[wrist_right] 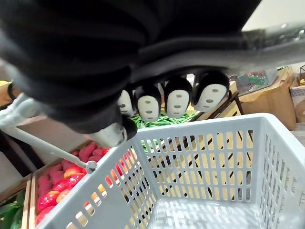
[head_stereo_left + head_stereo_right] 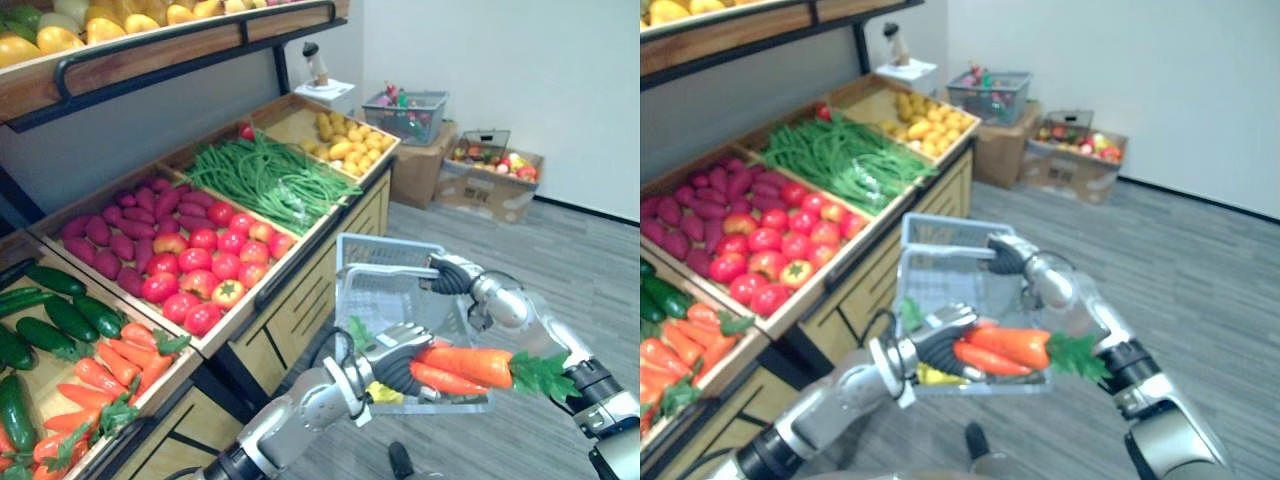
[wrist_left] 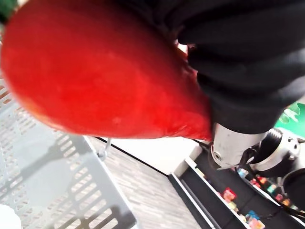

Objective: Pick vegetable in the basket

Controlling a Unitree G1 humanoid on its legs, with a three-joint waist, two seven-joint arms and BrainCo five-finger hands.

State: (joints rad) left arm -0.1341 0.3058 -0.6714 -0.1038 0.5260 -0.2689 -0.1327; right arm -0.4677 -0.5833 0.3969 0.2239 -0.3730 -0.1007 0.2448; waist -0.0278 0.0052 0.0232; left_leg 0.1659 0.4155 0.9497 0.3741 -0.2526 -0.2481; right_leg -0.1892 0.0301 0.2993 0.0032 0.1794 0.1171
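My left hand (image 2: 392, 362) is shut on two orange carrots (image 2: 466, 365) with green tops, holding them level just over the near rim of a pale grey plastic basket (image 2: 385, 245). In the left wrist view a carrot (image 3: 95, 81) lies right against the hand's dark cover, above the basket's slotted wall (image 3: 52, 191). My right hand (image 2: 450, 273) grips the basket's metal handle (image 1: 219, 50) and holds the basket up in the air; its dark fingertips (image 1: 177, 101) curl round the bar. Something yellow (image 2: 386, 394) lies in the basket under my left hand.
A wooden display stand runs along the left with carrots (image 2: 120, 365), cucumbers (image 2: 50, 315), tomatoes (image 2: 210, 265), purple roots (image 2: 125, 220), green beans (image 2: 270, 175) and yellow produce (image 2: 350, 140). Cardboard boxes (image 2: 490, 180) and another basket (image 2: 408, 112) stand by the far wall.
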